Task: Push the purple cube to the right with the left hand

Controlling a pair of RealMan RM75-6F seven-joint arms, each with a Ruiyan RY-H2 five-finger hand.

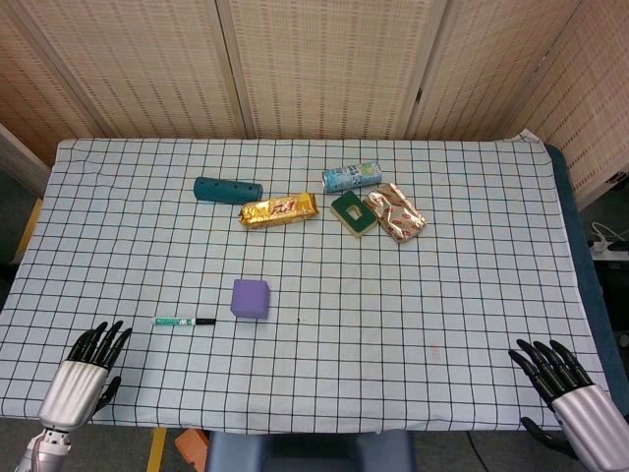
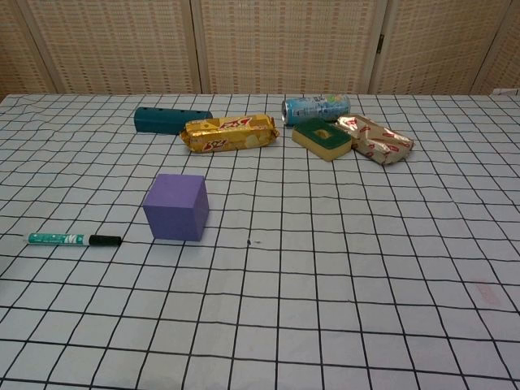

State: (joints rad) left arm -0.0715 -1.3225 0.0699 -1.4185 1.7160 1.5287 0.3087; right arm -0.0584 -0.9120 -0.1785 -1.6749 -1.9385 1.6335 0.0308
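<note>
The purple cube (image 1: 251, 298) (image 2: 176, 207) sits on the checked tablecloth, left of the table's middle. My left hand (image 1: 85, 375) hovers over the near left corner of the table, well to the left of and nearer than the cube, fingers spread and holding nothing. My right hand (image 1: 570, 394) hovers over the near right corner, fingers apart and empty. Neither hand shows in the chest view.
A green marker pen (image 1: 184, 322) (image 2: 72, 240) lies just left of the cube. At the back lie a teal block (image 1: 228, 190), a gold snack pack (image 1: 280, 209), a can (image 1: 352, 176), a green sponge (image 1: 353, 213) and a red-and-gold packet (image 1: 397, 212).
</note>
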